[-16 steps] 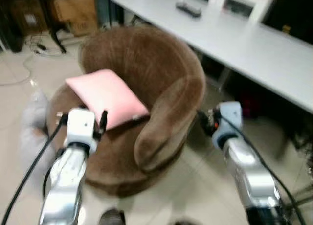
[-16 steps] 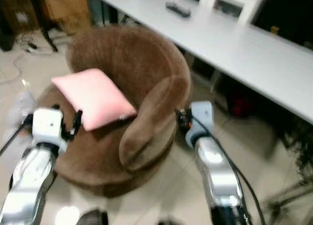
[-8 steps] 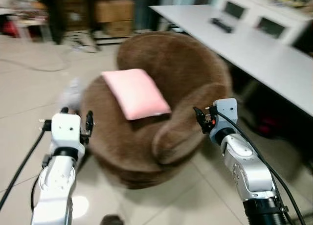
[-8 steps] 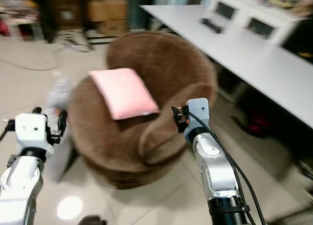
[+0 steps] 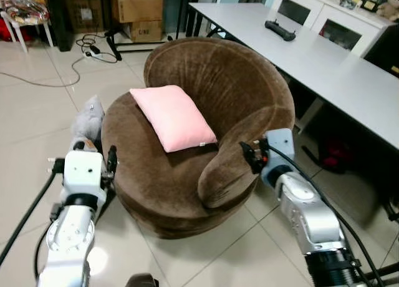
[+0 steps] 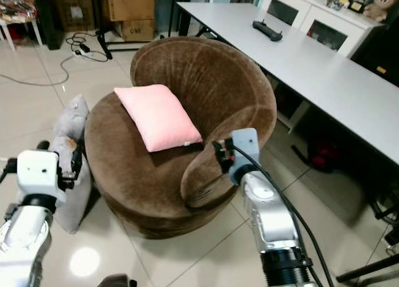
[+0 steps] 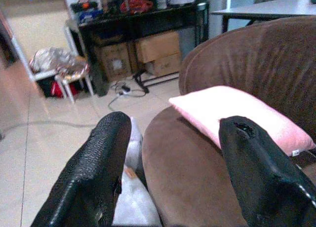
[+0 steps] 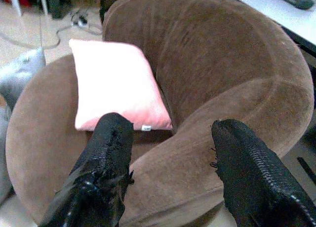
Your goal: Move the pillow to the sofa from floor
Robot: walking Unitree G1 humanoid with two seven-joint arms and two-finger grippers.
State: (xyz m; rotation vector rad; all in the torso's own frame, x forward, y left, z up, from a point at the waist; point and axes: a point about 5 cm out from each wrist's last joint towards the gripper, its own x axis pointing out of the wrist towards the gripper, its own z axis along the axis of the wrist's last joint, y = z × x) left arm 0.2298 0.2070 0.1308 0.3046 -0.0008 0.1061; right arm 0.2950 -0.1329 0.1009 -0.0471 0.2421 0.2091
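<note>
I see the pink pillow (image 5: 173, 117) lying on the seat of the round brown sofa (image 5: 206, 175), in the middle of the frame, one corner leaning against the backrest. So the task looks done already – the pillow rests there by its own weight and nothing holds it.

The left gripper (image 7: 168, 172) hangs at the lower left of the head view, beside the sofa's outer wall, with its jaws apart and empty. The right gripper (image 8: 170, 172) is right of centre, close to the sofa's armrest, jaws also apart and empty; its wrist view looks over the armrest to the pillow. I judge both arms are held low and outside the seat so that they do not disturb the pillow.

A grey soft thing (image 6: 72, 121) – maybe another cushion or a toy, I cannot tell – leans on the floor against the sofa's left side.

A small white tag (image 8: 145, 128) sits on the pillow's edge, too small to read. The cardboard box (image 5: 138, 6) at the top has dark print, perhaps "C/NO". A black remote (image 5: 282, 30) lies on the white surface (image 5: 336, 62) at the upper right.
</note>
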